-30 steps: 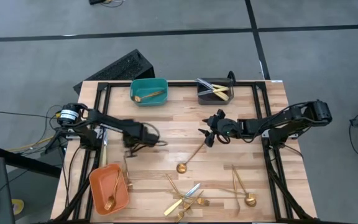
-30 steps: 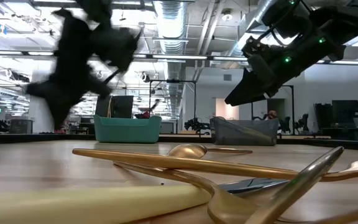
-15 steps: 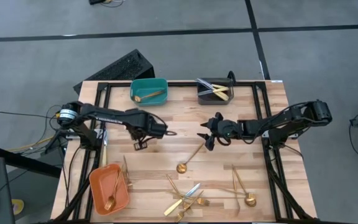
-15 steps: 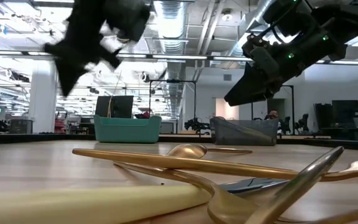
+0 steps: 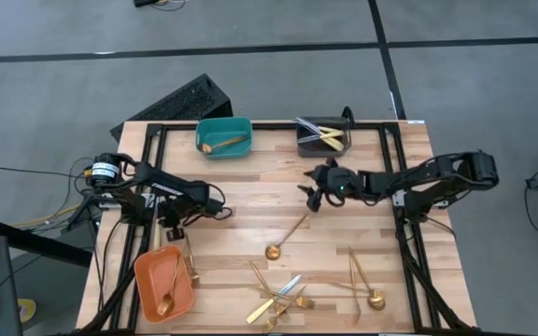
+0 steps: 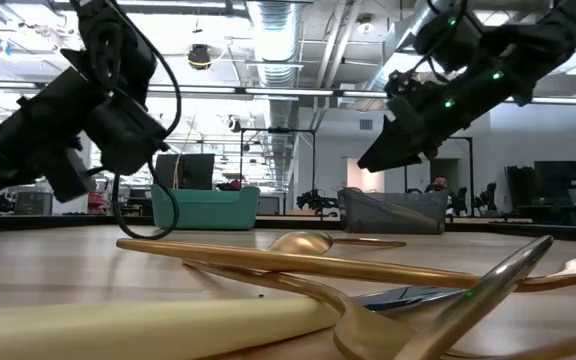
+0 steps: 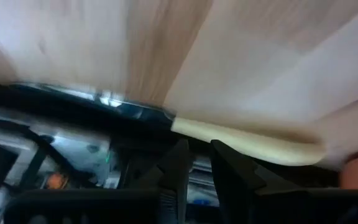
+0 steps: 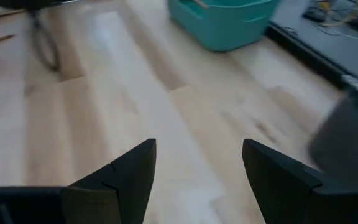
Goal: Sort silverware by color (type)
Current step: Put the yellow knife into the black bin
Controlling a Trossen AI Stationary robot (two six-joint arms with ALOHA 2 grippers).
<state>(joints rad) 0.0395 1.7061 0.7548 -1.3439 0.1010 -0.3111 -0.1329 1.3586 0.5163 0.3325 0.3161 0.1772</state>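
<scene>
silverware [image 5: 283, 297] — slim shiny gold pieces — lies scattered on table [image 5: 250, 210].

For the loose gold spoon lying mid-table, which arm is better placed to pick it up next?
Probably the right. The right gripper hangs open just beyond the gold spoon's handle tip, while the left gripper is off by the orange plastic bin.

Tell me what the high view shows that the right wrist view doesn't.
Only the high view shows the orange bin with a fork inside, the loose gold silverware near the table's front edge, the lone spoon mid-table, and the left gripper by the orange bin. Both views show the right gripper with its fingers spread apart over bare wood. Both show the teal bin and part of the grey bin.
</scene>
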